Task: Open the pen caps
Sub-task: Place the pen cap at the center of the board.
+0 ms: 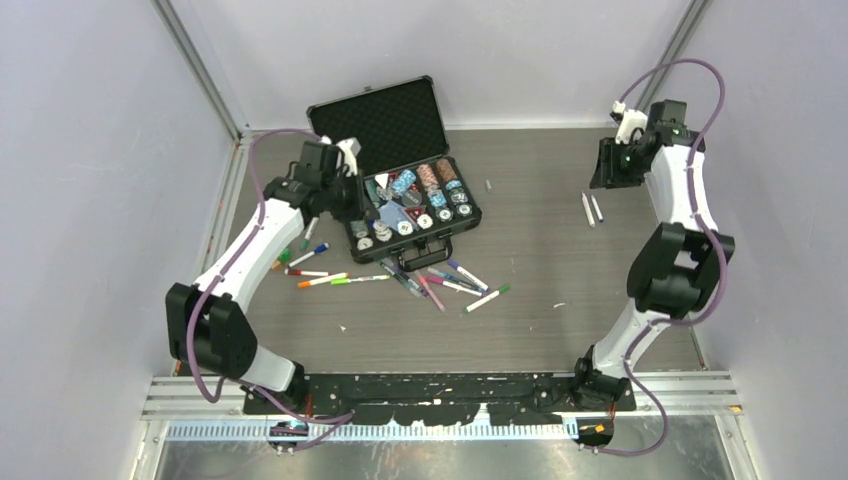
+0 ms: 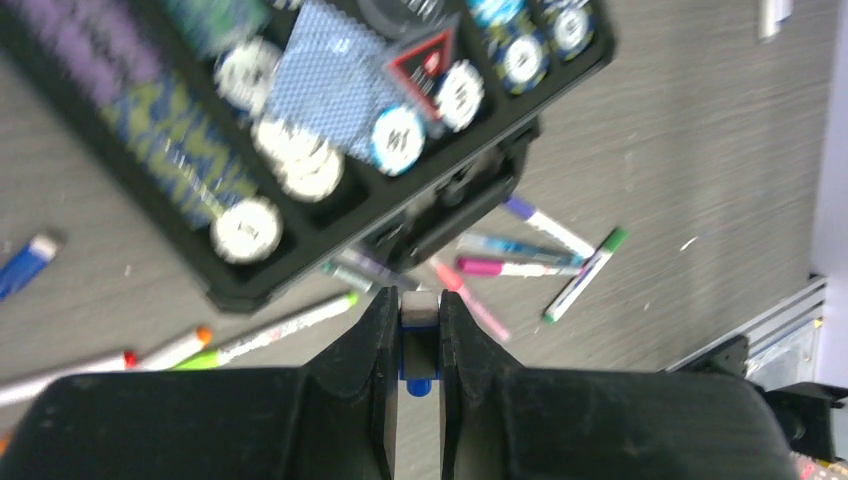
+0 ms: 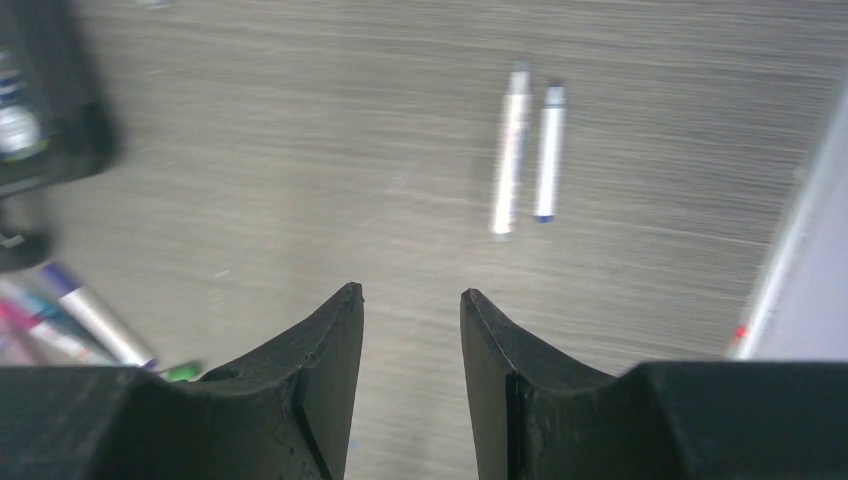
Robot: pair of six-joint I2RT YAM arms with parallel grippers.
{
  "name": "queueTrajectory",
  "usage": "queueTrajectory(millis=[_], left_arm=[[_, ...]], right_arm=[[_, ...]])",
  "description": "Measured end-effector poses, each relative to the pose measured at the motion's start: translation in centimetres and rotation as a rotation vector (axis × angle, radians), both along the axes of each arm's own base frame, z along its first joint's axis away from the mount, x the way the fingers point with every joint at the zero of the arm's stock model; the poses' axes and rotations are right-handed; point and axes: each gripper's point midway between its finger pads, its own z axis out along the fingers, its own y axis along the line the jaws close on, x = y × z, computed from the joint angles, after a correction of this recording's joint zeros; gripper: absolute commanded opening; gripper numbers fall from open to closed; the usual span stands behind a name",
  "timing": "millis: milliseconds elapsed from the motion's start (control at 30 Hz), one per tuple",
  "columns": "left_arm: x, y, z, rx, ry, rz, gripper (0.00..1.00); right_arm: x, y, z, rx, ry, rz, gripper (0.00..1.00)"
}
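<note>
My left gripper [image 1: 350,197] [image 2: 419,305] hangs above the left part of the case. It is shut on a small blue pen cap [image 2: 419,362] with a pale grey end, held between the pads. Several pens [image 1: 436,281] with coloured ends lie scattered in front of the case, and more pens [image 1: 310,268] lie to its left. Two white pens [image 1: 590,208] [image 3: 528,150] lie side by side at the right. My right gripper [image 1: 604,170] [image 3: 410,292] is open and empty, held above bare table near those two pens.
An open black hard case [image 1: 380,118] [image 2: 260,292] holding striped poker chips [image 1: 430,180] stands at the back centre, lid up. A tiny grey piece [image 1: 488,185] lies right of the case. Metal frame rails run along the left and right walls.
</note>
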Motion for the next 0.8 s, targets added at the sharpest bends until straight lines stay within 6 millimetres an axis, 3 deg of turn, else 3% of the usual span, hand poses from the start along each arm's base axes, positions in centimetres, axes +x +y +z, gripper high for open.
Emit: queueTrajectory(millis=[133, 300, 367, 533, 800], left_arm=[[-3.6, 1.8, -4.2, 0.050, 0.153, 0.005, 0.00], [-10.7, 3.6, -10.6, 0.145, 0.420, 0.016, 0.00], [-12.9, 4.6, -11.4, 0.179, 0.471, 0.040, 0.00], [-16.1, 7.6, -11.8, 0.264, 0.489, 0.142, 0.00], [-17.0, 10.3, -12.9, 0.403, 0.532, 0.229, 0.00]], right_arm=[[-3.0, 6.2, 4.0, 0.138, -0.084, 0.101, 0.47], [-8.5, 15.6, 6.3, 0.328, -0.134, 0.267, 0.53], [-10.4, 18.1, 6.9, 0.392, -0.156, 0.322, 0.54], [-12.4, 18.9, 6.6, 0.469, -0.212, 0.324, 0.55], [-11.9, 18.2, 6.2, 0.543, -0.241, 0.294, 0.55]])
